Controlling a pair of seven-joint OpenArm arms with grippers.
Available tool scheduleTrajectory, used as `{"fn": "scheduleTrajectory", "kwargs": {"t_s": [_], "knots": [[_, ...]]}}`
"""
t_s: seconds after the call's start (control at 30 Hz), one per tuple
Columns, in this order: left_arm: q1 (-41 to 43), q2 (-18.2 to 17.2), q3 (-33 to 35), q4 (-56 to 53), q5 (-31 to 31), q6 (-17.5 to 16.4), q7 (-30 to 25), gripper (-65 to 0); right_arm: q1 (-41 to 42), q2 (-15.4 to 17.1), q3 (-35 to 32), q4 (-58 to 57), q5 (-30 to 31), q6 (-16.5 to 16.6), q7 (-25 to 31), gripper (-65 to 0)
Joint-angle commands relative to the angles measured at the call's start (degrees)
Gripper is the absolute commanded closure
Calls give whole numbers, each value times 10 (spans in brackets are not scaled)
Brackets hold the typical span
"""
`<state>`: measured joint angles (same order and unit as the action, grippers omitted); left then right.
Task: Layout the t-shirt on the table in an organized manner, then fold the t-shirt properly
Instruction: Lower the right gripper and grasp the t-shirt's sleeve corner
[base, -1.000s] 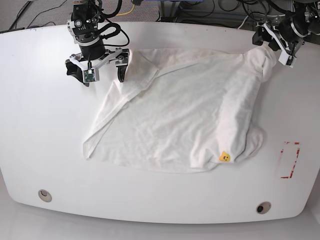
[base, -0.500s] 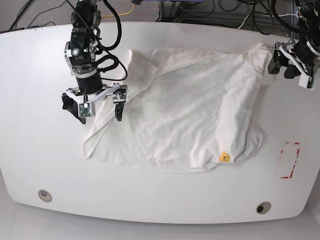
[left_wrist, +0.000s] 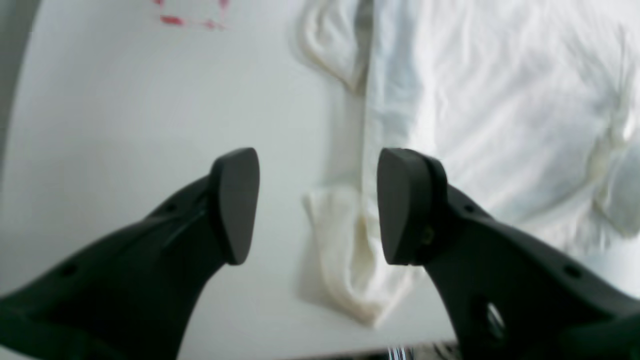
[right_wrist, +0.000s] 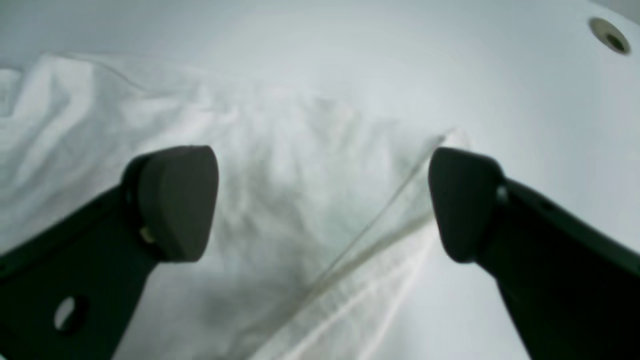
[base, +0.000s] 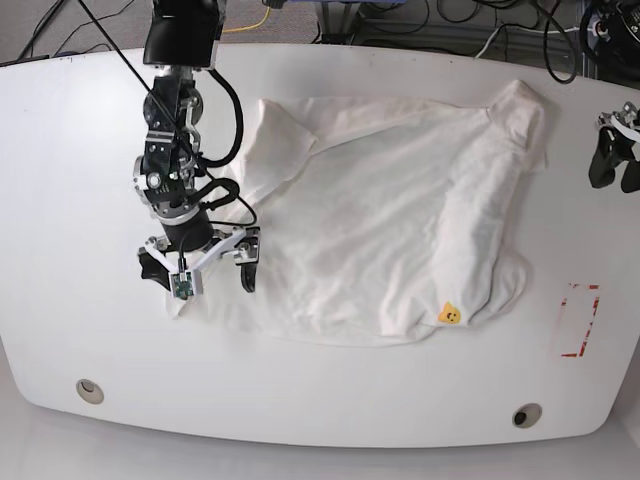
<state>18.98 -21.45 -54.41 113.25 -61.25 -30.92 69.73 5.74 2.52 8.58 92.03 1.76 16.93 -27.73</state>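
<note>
The white t-shirt (base: 390, 230) lies spread but wrinkled on the table (base: 80, 150), with a small yellow patch of print (base: 450, 314) showing at its front right hem. My right gripper (base: 198, 272) stands open over the shirt's front left corner; in the right wrist view its fingers straddle the hem (right_wrist: 375, 235) with nothing between them (right_wrist: 322, 200). My left gripper (base: 615, 175) is open at the table's right edge, apart from the shirt. In the left wrist view a folded bit of sleeve (left_wrist: 345, 250) lies below its open fingers (left_wrist: 317, 205).
A red tape rectangle (base: 580, 320) marks the table at the right, also in the left wrist view as red tape marks (left_wrist: 172, 20). Two grommet holes (base: 90, 390) (base: 527, 415) sit near the front edge; one grommet hole (right_wrist: 607, 35) shows in the right wrist view. Cables hang behind the table.
My right gripper has travelled from the shirt's far left sleeve down its left edge to the front corner. My left gripper has moved away from the right sleeve toward the table's right edge.
</note>
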Motion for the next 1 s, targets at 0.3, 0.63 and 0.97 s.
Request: {"fn": "scheduleTrajectory", "kwargs": {"t_s": [0.3, 0.63, 0.97], "knots": [[-33, -13, -27, 7, 4, 3, -13, -354, 210, 20, 0, -247, 0, 32, 19, -650], [-34, -11, -27, 7, 19, 1, -13, -354, 345, 80, 0, -507, 0, 32, 100, -650], [-33, -11, -29, 7, 17, 0, -13, -354, 341, 134, 0, -604, 0, 32, 148, -650]]}}
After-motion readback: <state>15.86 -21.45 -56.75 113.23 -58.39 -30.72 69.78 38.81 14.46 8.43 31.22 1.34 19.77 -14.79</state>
